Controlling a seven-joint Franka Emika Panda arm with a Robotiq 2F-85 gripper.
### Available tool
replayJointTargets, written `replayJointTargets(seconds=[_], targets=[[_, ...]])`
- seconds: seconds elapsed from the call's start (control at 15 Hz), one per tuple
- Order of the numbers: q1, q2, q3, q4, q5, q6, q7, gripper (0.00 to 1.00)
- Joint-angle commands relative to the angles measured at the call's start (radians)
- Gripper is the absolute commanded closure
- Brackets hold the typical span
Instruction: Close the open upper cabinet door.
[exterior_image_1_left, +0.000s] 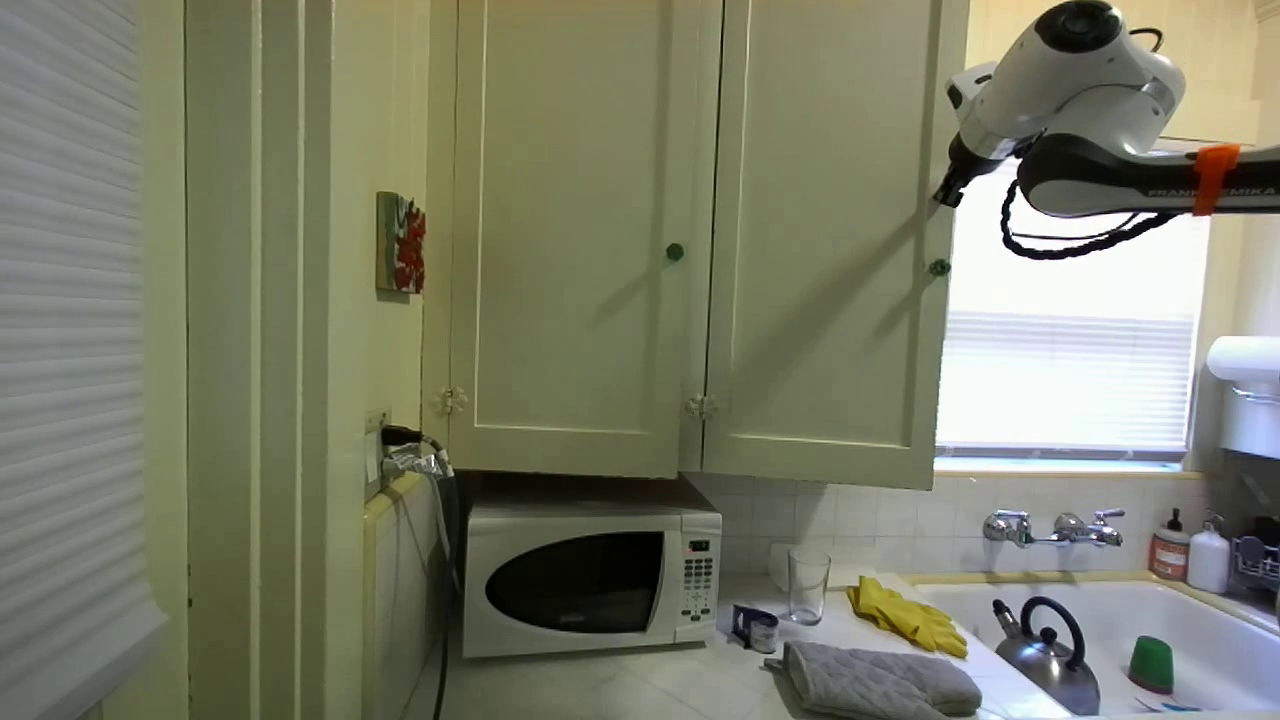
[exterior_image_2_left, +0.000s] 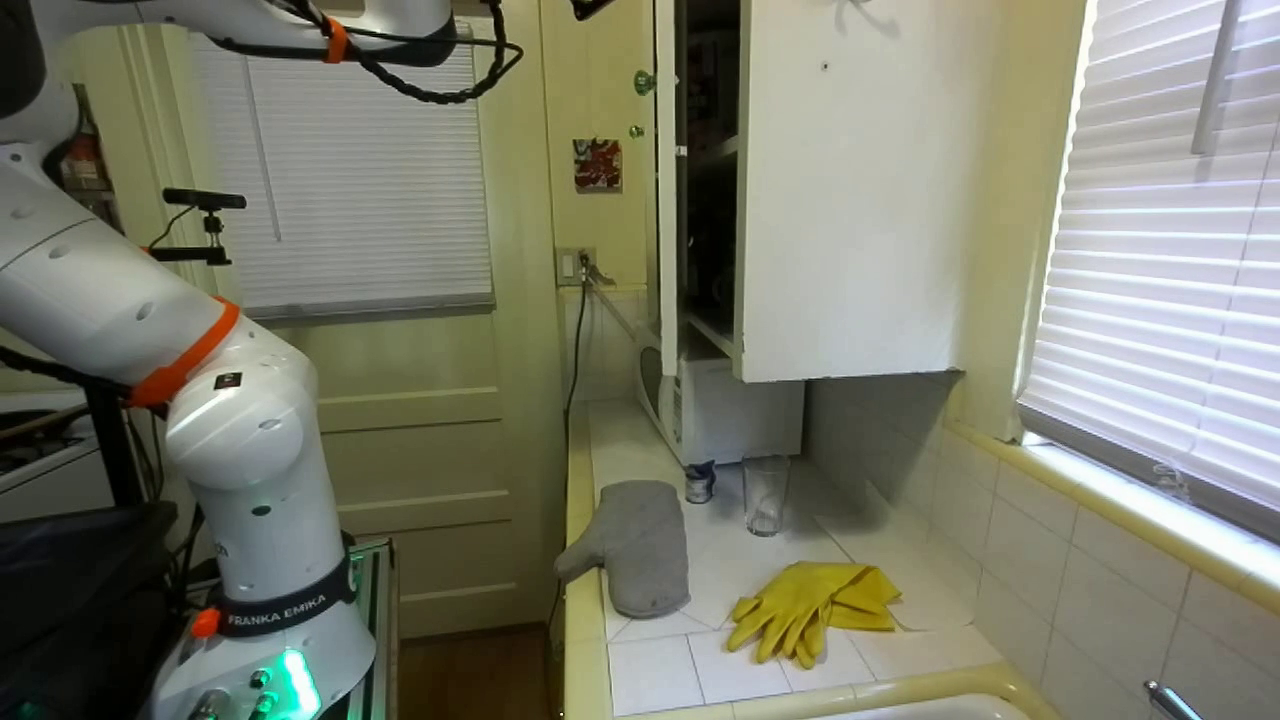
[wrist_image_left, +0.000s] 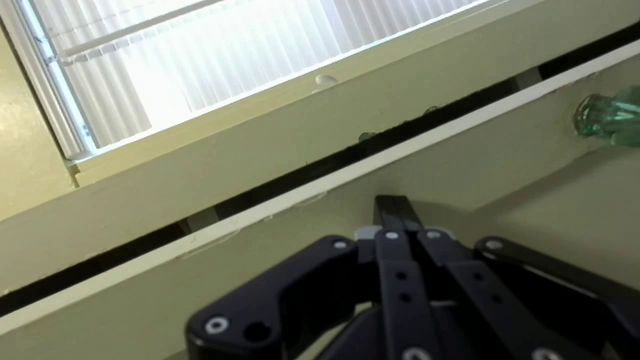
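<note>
The upper cabinet door (exterior_image_1_left: 825, 240) is cream, tall and flat, with a small green knob (exterior_image_1_left: 939, 267) near its window-side edge. It stands ajar. In an exterior view the door (exterior_image_2_left: 667, 250) shows edge-on, with a dark gap behind it. In the wrist view the door face (wrist_image_left: 500, 170) and its pale edge run diagonally, a dark gap separating it from the cabinet frame. My gripper (exterior_image_1_left: 948, 198) is at the door's free edge, above the knob. In the wrist view its fingertips (wrist_image_left: 395, 205) are together and empty, at the door face; contact cannot be told.
A matching cream door (exterior_image_1_left: 580, 230) is beside it, above a white microwave (exterior_image_1_left: 590, 570). A glass (exterior_image_1_left: 808, 588), yellow gloves (exterior_image_1_left: 905, 615) and a grey oven mitt (exterior_image_1_left: 880, 680) lie or stand on the counter. A window (exterior_image_1_left: 1075, 330) and sink (exterior_image_1_left: 1110, 610) are beyond the door's free edge.
</note>
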Motion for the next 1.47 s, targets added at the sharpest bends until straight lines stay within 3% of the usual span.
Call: replayJointTargets(seconds=[0.0, 0.47, 1.4], targets=[[-0.019, 0.009, -0.014, -0.039, -0.074, 0.075, 0.092, 1.00], [-0.033, 0.043, -0.065, -0.075, -0.140, 0.200, 0.169, 1.00], [-0.044, 0.113, -0.147, -0.079, -0.112, 0.362, 0.134, 1.00]])
